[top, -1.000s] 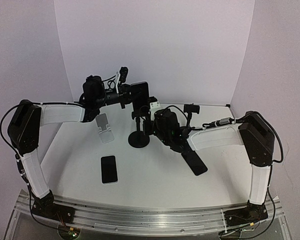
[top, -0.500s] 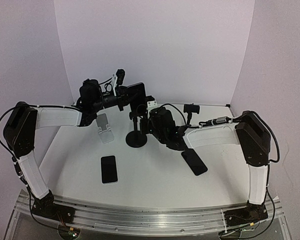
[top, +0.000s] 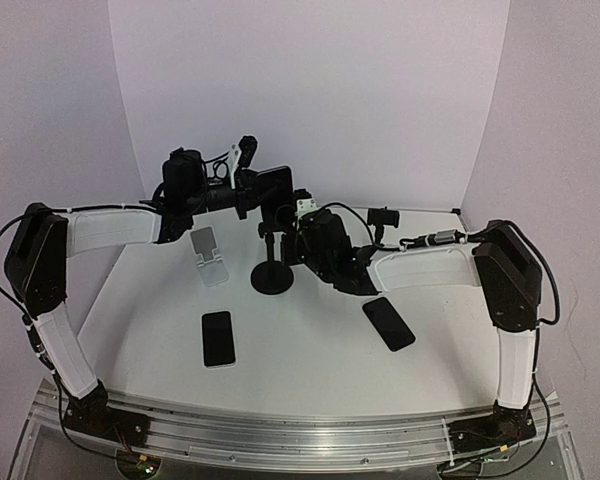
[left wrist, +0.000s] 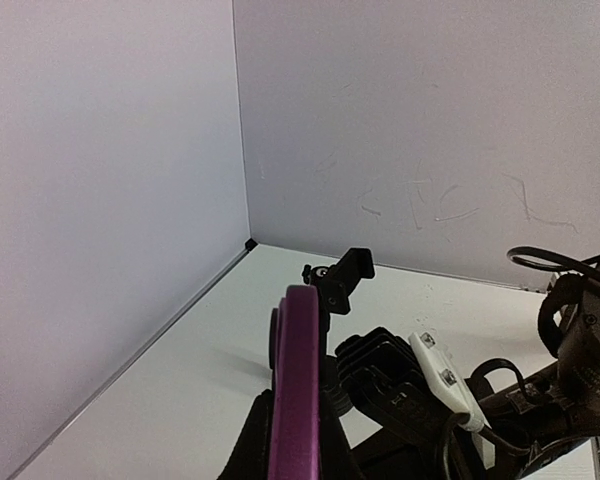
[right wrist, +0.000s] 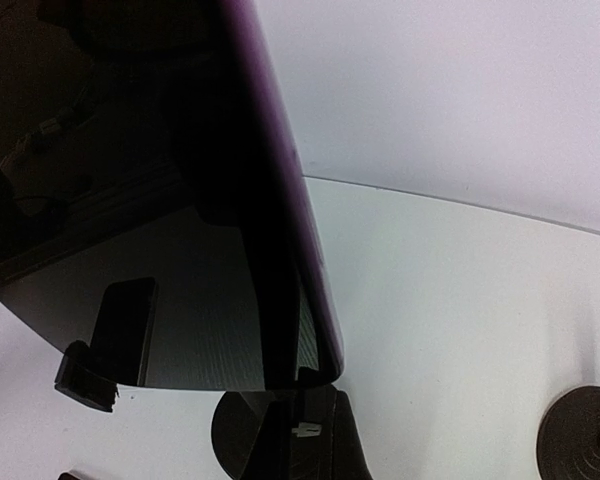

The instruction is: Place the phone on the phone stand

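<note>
A dark phone with a purple rim [top: 274, 185] is held upright in my left gripper [top: 252, 190], just above the head of the black round-based phone stand [top: 274, 279]. In the left wrist view the phone's purple edge [left wrist: 297, 370] sits between the shut fingers of my left gripper [left wrist: 295, 425]. My right gripper [top: 298, 228] is at the top of the stand's post and appears shut on it. In the right wrist view the phone's dark screen [right wrist: 180, 200] fills the upper left. My right gripper [right wrist: 310, 425] shows below it, with the stand's base [right wrist: 232, 432] behind.
A white folding stand [top: 210, 255] sits left of the black stand. One phone [top: 218, 338] lies flat at front left, another [top: 388, 322] at front right. A second black clamp stand [top: 381, 220] stands at the back right, also in the left wrist view [left wrist: 345, 278].
My right arm has moved slightly left, uncovering the far end of the phone lying at front right. My left gripper has shifted the held phone slightly left over the stand.
</note>
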Controlling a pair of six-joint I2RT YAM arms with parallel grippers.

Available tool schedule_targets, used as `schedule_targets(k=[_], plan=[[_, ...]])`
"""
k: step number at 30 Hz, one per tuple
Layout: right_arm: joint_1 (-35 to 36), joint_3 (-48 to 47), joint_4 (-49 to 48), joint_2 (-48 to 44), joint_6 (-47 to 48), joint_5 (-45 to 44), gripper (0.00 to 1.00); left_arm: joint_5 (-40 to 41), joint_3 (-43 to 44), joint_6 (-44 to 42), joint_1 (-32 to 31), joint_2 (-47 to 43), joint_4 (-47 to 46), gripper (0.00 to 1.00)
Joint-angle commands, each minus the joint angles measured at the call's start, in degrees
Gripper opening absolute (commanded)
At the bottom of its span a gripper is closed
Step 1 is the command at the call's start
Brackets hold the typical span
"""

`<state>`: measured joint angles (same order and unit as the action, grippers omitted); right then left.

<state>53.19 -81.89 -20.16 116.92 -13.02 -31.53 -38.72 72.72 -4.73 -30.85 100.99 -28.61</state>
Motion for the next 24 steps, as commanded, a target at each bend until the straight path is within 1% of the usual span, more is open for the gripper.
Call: schedule_targets(k=[1, 10, 16, 21, 24], plan=[[-2.7, -1.4, -0.1, -2.1, -0.3, -2.0, 0.00, 6.7, -1.2, -3.6, 3.3, 2.2, 24.7, 0.00], [-3.9, -2.1, 0.3, -1.8, -1.1, 0.5, 0.00, 11.9, -0.7, -7.1, 2.7, 1.1, 30.5, 0.00], [-3.9, -2.9, 0.8, -1.6, -0.3, 1.9, 0.00, 14.2, 1.9, -10.1, 2.4, 1.3, 34.7, 0.00], [-3.9, -4.2, 0.8, -1.0, 1.4, 7.1, 0.00, 11.4, 1.2, -10.2, 2.3, -0.1, 34.3, 0.00], [-3.9, -4.5, 0.9, -0.5, 1.4, 7.4, 0.00, 11.2, 1.7, -10.6, 2.2, 0.4, 33.6, 0.00]])
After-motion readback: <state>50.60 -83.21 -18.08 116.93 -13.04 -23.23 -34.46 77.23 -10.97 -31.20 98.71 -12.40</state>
